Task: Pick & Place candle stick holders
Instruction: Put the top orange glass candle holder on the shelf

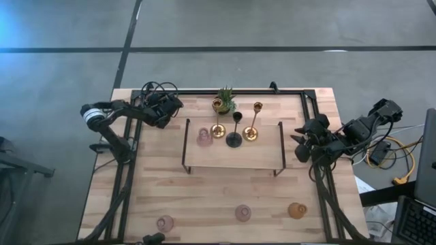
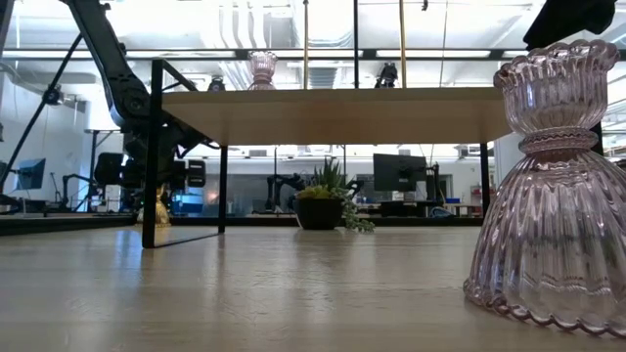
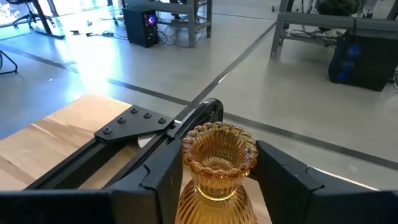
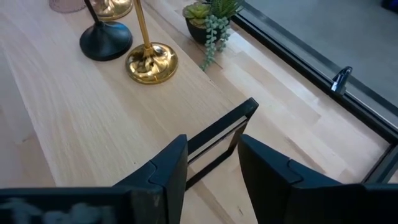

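Your left gripper [image 3: 214,186] is closing on an amber glass holder [image 3: 217,163] between its fingers, w/ a pad on either side of the ribbed neck; it's sitting upright, scalloped mouth pointing up, long axis vertical. In the high view that gripper [image 1: 163,109] is hanging over the table's far left corner, next to the black frame rail [image 3: 155,127], well left of the raised shelf [image 1: 235,158]. So the relation your next move is turning on: the shelf is lying to the right of the amber holder and slightly nearer you, and the left arm is already the one closing on that holder, so it's the nearer arm for the drop. On the shelf you're seeing a pink holder [image 1: 204,138], two tall gold holders [image 1: 253,126], [image 1: 217,126] and a tall black holder [image 1: 235,133], all standing upright w/ stems vertical; the potted plant [image 1: 224,101] is just behind them. Prob best to be keeping the amber one vertical and aiming for bare shelf, since the tall slim ones look easy to knock. The right gripper [image 4: 211,165] is waiting at the shelf's right end, fingers apart and gripping nothing. Still on the near edge of the table: a pink holder [image 1: 165,222], another pink holder [image 1: 243,213] and an amber holder [image 1: 297,210], all upright.
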Available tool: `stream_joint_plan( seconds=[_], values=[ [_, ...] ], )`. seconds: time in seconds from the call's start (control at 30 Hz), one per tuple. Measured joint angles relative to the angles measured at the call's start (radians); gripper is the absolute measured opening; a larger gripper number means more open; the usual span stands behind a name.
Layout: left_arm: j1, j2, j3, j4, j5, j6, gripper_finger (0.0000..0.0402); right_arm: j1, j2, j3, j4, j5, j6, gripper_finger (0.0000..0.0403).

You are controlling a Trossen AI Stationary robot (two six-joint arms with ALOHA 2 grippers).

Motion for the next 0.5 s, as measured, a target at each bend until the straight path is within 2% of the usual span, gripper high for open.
stream_joint_plan(
  seconds=[0.37, 0.5],
  values=[
    [-0.004, -0.006, 0.0, 0.002, 0.071, 0.085, 0.0178, 0.0, 0.0, 0.056, 0.001, 0.0, -0.005, 0.0123],
    [-0.036, -0.017, 0.001, -0.037, 0.094, 0.094, 0.0177, 0.0, 0.0, 0.064, 0.001, 0.0, -0.008, 0.0126]
  ],
)
